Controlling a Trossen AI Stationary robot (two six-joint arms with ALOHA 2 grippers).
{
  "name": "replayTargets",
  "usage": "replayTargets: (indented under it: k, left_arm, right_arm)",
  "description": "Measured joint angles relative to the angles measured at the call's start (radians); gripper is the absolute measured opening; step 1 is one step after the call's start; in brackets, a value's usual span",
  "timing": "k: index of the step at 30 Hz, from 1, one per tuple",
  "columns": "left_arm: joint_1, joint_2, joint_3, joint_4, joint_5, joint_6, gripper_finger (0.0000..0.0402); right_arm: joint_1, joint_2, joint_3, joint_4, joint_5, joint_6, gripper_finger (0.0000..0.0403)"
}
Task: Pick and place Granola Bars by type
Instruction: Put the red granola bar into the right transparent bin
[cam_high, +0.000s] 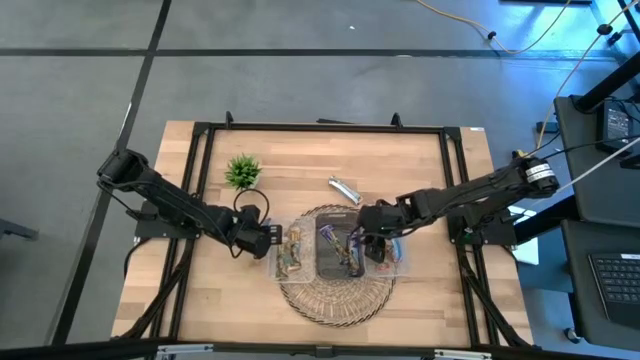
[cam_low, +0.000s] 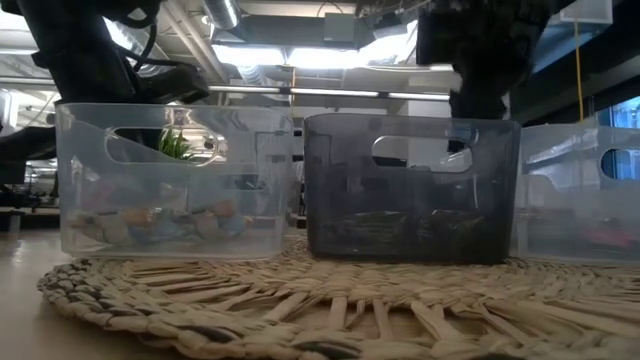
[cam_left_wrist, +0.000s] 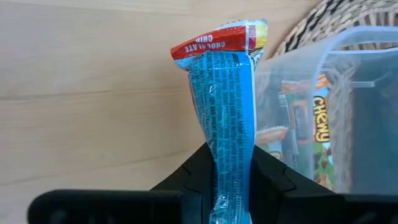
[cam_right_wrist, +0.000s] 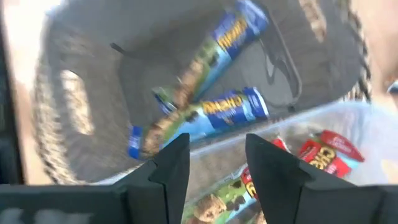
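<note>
My left gripper (cam_high: 262, 238) stands just left of the left clear bin (cam_high: 290, 250) and is shut on a blue granola bar (cam_left_wrist: 227, 106) with a red end. That bin holds several tan bars (cam_left_wrist: 305, 118). My right gripper (cam_right_wrist: 217, 163) is open and hangs over the wall between the dark middle bin (cam_high: 335, 250) and the right clear bin (cam_high: 392, 255). Two blue bars (cam_right_wrist: 217, 109) lie in the dark bin and red bars (cam_right_wrist: 326, 149) in the right one. A silver bar (cam_high: 345, 187) lies flat on the table behind the bins. My left gripper pinches the blue bar between its two fingers at the lower part of the wrapper (cam_left_wrist: 231, 177), near the end opposite the red one. The bar runs along the fingers and sticks out past them, its red end (cam_left_wrist: 217, 40) free over the table, beside the clear bin's wall.
The three bins stand side by side on a round woven mat (cam_high: 335, 295). A small green plant (cam_high: 242, 172) stands on the table behind my left arm. A black frame (cam_high: 320, 128) runs around the wooden table. Bare wood lies left of the mat.
</note>
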Motion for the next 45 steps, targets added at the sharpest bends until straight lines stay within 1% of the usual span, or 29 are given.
replayTargets:
  k: [5, 9, 11, 13, 15, 18, 21, 22, 24, 27, 30, 33, 35, 37, 40, 45]
  left_arm:
    - [0.0, -0.028, 0.0, -0.059, 0.022, 0.0, 0.0065]
    - [-0.001, -0.1, 0.0, -0.127, 0.02, 0.01, 0.0065]
    - [-0.007, -0.151, 0.0, -0.142, -0.013, 0.037, 0.0065]
    - [-0.017, -0.206, 0.0, -0.132, -0.086, 0.078, 0.0065]
    - [-0.029, -0.263, 0.0, -0.106, -0.18, 0.137, 0.0065]
    - [-0.051, -0.338, 0.0, -0.002, -0.344, 0.312, 0.0065]
    - [-0.07, -0.384, 0.0, 0.182, -0.484, 0.587, 0.0065]
    - [-0.074, -0.391, 0.0, 0.257, -0.513, 0.695, 0.0065]
    - [-0.074, -0.394, 0.0, 0.43, -0.537, 0.919, 0.0065]
    - [-0.071, -0.374, 0.0, 0.699, -0.514, 1.226, 0.0065]
    - [-0.059, -0.336, 0.001, 0.93, -0.41, 1.471, 0.0065]
    - [-0.043, -0.285, 0.001, 1.106, -0.287, 1.641, 0.0065]
    - [-0.032, -0.251, 0.001, 1.191, -0.237, 1.716, 0.0065]
    - [-0.023, -0.222, 0.001, 1.251, -0.209, 1.769, 0.0065]
    - [-0.009, -0.197, 0.001, 1.293, -0.19, 1.815, 0.0065]
    - [0.012, -0.175, 0.001, 1.319, -0.167, 1.847, 0.0065]
  right_arm:
    - [0.0, -0.025, 0.047, -0.029, 0.006, -0.004, 0.0159]
    - [0.0, -0.031, 0.071, -0.028, 0.007, -0.025, 0.0159]
    - [0.0, -0.031, 0.075, -0.029, 0.008, -0.027, 0.0159]
    - [0.0, -0.031, 0.076, -0.003, 0.008, -0.035, 0.0159]
    - [0.0, -0.03, 0.076, 0.023, 0.008, -0.054, 0.0159]
    - [0.0, -0.03, 0.076, 0.098, 0.009, -0.077, 0.0159]
    - [0.0, -0.03, 0.076, 0.213, 0.009, -0.082, 0.0159]
    - [0.0, -0.03, 0.076, 0.268, 0.009, -0.084, 0.0159]
    - [0.0, -0.03, 0.076, 0.377, 0.009, -0.117, 0.0159]
    - [0.0, -0.03, 0.076, 0.556, 0.014, -0.201, 0.0159]
    - [0.001, -0.03, 0.077, 0.709, 0.049, -0.261, 0.0159]
    - [0.0, -0.03, 0.077, 0.81, 0.099, -0.298, 0.0159]
    - [0.0, -0.03, 0.077, 0.853, 0.109, -0.325, 0.0159]
    - [0.0, -0.03, 0.077, 0.885, 0.11, -0.353, 0.0159]
    - [0.0, -0.03, 0.077, 0.901, 0.109, -0.364, 0.0159]
    - [0.0, -0.03, 0.077, 0.899, 0.105, -0.375, 0.0159]
